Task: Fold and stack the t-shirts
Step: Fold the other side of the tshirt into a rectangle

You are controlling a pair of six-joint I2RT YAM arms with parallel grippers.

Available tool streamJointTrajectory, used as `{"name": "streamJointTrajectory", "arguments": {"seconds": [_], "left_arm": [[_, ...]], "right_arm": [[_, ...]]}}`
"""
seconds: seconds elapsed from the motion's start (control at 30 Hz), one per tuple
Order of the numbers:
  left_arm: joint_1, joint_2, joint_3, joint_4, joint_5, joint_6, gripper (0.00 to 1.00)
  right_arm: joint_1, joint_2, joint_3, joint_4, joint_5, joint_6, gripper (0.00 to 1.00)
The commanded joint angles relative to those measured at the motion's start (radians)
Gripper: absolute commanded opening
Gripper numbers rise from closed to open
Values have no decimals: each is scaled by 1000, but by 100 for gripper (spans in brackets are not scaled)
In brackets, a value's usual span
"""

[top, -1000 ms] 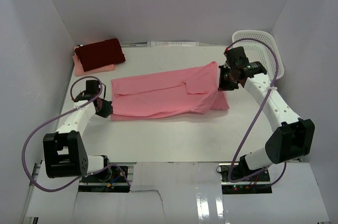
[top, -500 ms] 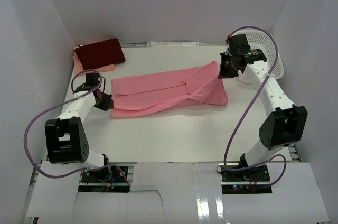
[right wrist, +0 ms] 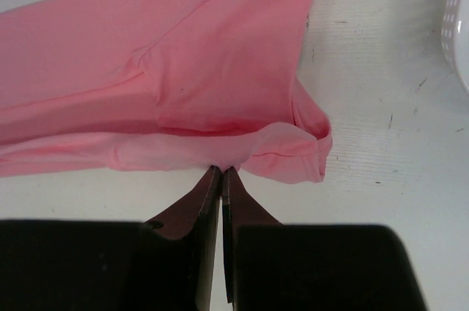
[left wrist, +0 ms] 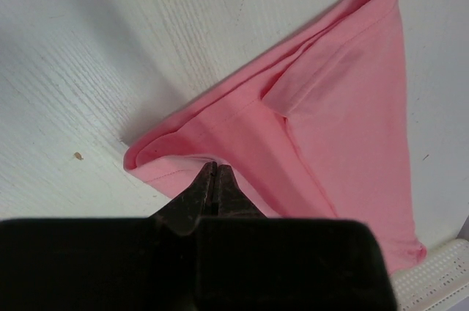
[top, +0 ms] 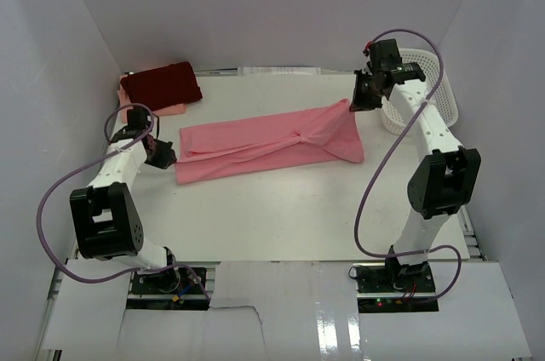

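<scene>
The salmon-pink t-shirt point(top: 264, 144) lies stretched in a long band across the table's middle. My left gripper point(top: 170, 157) is shut on its left end; in the left wrist view the closed tips point(left wrist: 214, 166) pinch the folded hem of the shirt point(left wrist: 344, 105). My right gripper point(top: 356, 104) is shut on the right end; its tips point(right wrist: 220, 170) bite a bunched edge of the shirt point(right wrist: 205, 54). A folded dark maroon t-shirt point(top: 162, 84) rests on a pale peach-pink t-shirt point(top: 149, 111) at the back left corner.
A white mesh basket point(top: 430, 80) stands at the back right, just beyond my right gripper; its edge also shows in the wrist views as basket point(right wrist: 458, 17) and basket point(left wrist: 440, 282). White walls close the table on three sides.
Both grippers have moved toward the far side of the table, still holding the shirt's ends. The shirt has shifted back with them and now lies narrower and more taut.
</scene>
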Motion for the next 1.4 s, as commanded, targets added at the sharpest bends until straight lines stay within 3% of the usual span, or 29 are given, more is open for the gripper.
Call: {"name": "streamJointTrajectory", "arguments": {"seconds": [0.0,0.4,1.37], "left_arm": [[15,10,51,2,20,-7,0],[18,46,162,-3,30,22,0],[18,188,268,-3,53,70,0]], "right_arm": [[-4,38,72,-6,-34,-5,8],[-7,118,144,-5,-31,-3,8],[-36,308,359,12,-84,15,8]]}}
